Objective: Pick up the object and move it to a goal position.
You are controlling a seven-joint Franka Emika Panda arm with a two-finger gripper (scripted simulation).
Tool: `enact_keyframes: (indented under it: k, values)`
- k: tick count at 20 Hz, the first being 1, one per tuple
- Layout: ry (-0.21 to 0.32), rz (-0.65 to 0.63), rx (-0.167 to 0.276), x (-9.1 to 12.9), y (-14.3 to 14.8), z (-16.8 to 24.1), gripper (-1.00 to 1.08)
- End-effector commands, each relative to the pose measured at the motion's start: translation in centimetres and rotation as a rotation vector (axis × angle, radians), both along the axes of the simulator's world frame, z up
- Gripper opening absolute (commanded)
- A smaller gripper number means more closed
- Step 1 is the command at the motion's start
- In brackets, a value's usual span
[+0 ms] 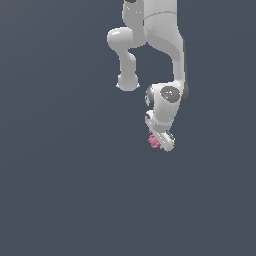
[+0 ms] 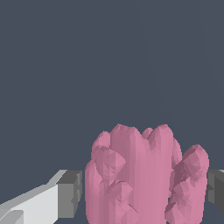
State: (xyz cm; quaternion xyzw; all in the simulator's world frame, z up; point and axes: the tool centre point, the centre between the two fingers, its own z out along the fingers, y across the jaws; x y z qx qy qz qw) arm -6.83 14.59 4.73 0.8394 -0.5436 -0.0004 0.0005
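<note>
The object (image 2: 144,175) is a pink, lumpy, knobbly clump. In the wrist view it fills the gap between my two grey finger pads (image 2: 70,194). My gripper (image 2: 144,192) is shut on it, one pad against each side. In the exterior view the object (image 1: 153,141) shows as a tiny pink lump poking out at the tip of the white gripper (image 1: 161,142), on the exterior view's left side of it. The arm reaches down from the top of that view. No goal marker is in view.
Only a plain dark blue-grey background shows around the arm (image 1: 165,95) in both views. No other objects, containers or edges are visible.
</note>
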Motion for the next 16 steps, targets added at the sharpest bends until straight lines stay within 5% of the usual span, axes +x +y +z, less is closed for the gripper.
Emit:
enact_keyframes:
  k: [1,3,4,16]
  values:
    - [-0.001,0.0,0.0,0.07,0.03,-0.52,1.0]
    - [-0.001,0.0,0.0,0.09,0.04,-0.62,1.0]
    - [-0.001,0.0,0.0,0.09,0.04,-0.62,-1.0]
    - [-0.003,0.0,0.001,0.12,-0.02,-0.45,-1.0]
